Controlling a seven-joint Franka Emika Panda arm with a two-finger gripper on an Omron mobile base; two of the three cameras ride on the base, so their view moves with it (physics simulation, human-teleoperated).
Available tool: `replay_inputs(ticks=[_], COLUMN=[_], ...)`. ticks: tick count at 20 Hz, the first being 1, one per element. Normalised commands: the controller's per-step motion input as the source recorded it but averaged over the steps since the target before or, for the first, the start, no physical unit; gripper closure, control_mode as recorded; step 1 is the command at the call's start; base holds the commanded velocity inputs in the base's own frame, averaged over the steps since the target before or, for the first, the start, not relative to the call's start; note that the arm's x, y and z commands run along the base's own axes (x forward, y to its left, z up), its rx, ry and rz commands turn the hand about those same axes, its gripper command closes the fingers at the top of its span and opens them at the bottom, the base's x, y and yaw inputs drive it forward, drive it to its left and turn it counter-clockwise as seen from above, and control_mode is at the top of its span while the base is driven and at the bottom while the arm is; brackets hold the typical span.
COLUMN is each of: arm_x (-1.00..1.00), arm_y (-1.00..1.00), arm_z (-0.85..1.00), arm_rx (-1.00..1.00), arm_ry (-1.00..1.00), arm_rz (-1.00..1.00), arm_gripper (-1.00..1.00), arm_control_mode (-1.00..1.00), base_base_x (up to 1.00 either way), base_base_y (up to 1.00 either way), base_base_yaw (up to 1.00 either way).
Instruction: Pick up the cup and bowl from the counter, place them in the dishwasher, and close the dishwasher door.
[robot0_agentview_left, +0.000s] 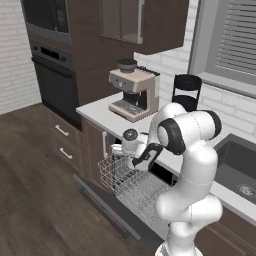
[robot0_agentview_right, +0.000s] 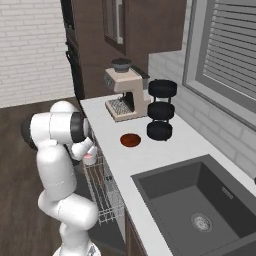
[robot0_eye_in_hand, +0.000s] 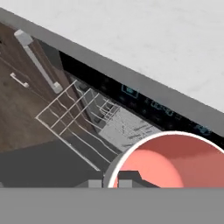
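The cup (robot0_eye_in_hand: 168, 161) is white with a red inside. The bowl (robot0_agentview_right: 130, 140) is dark red-brown on the white table (robot0_agentview_right: 150, 155). The dishwasher rack (robot0_agentview_left: 131, 185) is white wire.

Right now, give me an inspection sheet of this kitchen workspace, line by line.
Surface: white counter, dark sink set into it.
Job's things: cup with red inside held above the pulled-out wire rack; bowl on the counter beside the tiered stand; dishwasher door folded down, open.
Clutter: coffee machine, black tiered stand.
Grippers: gripper, jaws closed on the cup.
Cables: nothing seen.
Surroundings: wall oven, brown cabinets, brick wall, window blinds, wood floor.
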Motion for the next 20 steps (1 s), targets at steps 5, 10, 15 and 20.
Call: replay_inputs(ticks=[5, 10, 15, 20], arm_x=[0.21, 0.37, 0.33, 0.39], arm_y=[0.54, 0.13, 0.0, 0.01], arm_z=[-0.37, -0.25, -0.19, -0.41], arm_rx=[0.0, -0.02, 0.0, -0.02], arm_ry=[-0.01, 0.04, 0.06, 0.0], arm_rz=[-0.34, -0.08, -0.01, 0.0], arm_gripper=[1.0, 1.0, 1.0, 1.0], arm_control_mode=[-1.0, -1.0, -1.0, -1.0], base_base_x=[0.0, 0.0, 0.0, 0.0], base_base_y=[0.0, 0.0, 0.0, 0.0], base_base_yaw=[0.0, 0.0, 0.0, 0.0])
